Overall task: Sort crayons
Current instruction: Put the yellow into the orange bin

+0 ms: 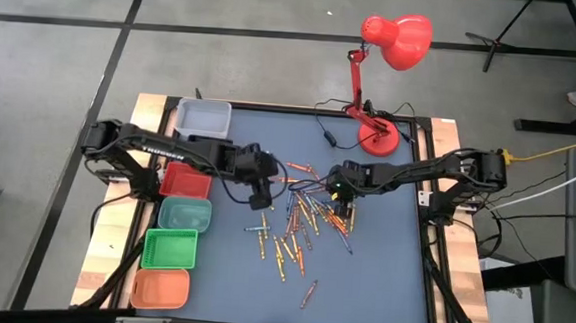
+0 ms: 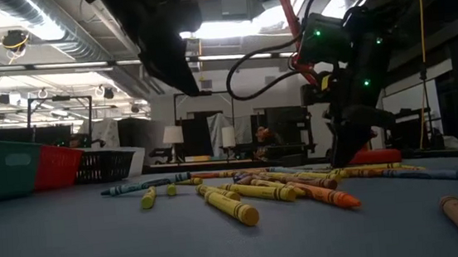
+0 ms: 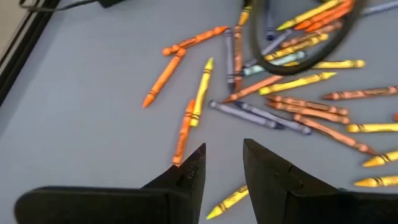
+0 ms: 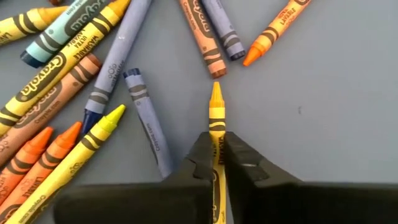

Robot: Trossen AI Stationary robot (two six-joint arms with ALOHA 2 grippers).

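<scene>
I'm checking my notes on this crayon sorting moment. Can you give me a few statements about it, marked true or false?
1. The right tool is shut on a yellow crayon. True.
2. The left tool holds an orange crayon. False: it is open and holds nothing.
3. A red lamp stands on the table. True.
4. The bins line the table's right side. False: they line its left side.

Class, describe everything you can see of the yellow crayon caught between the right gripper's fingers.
The yellow crayon is a thin waxy stick in a yellow paper wrapper with dark bands. Its pointed tip sticks out past the fingertips, toward a brown crayon lying just ahead. The right gripper is shut on it, one dark finger pressing each side. It is at the scattered pile's edge, over the blue-grey table.
</scene>
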